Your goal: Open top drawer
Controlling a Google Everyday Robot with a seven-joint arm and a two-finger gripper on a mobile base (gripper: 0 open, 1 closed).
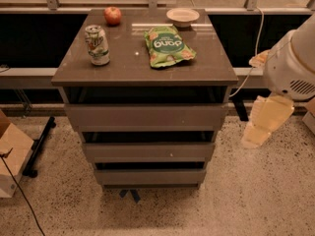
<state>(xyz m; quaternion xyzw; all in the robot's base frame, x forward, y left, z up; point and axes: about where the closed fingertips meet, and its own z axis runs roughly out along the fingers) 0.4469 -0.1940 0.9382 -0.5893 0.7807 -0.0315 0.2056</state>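
The top drawer [145,116] is the widest plain grey front of the cabinet, just under the grey top [133,65], with a dark gap above it. It sits in line with the cabinet front. Two narrower grey drawer fronts [147,151] [150,176] lie below it. My gripper [262,123], pale and hanging from the white arm [295,63], is to the right of the cabinet at about the top drawer's height. It is apart from the cabinet and holds nothing that I can see.
On the cabinet top stand a soda can [97,44], a red apple [112,15], a green snack bag [167,45] and a small bowl [182,16]. A cardboard box [12,154] and a black cable lie on the floor at left. A dark counter runs behind.
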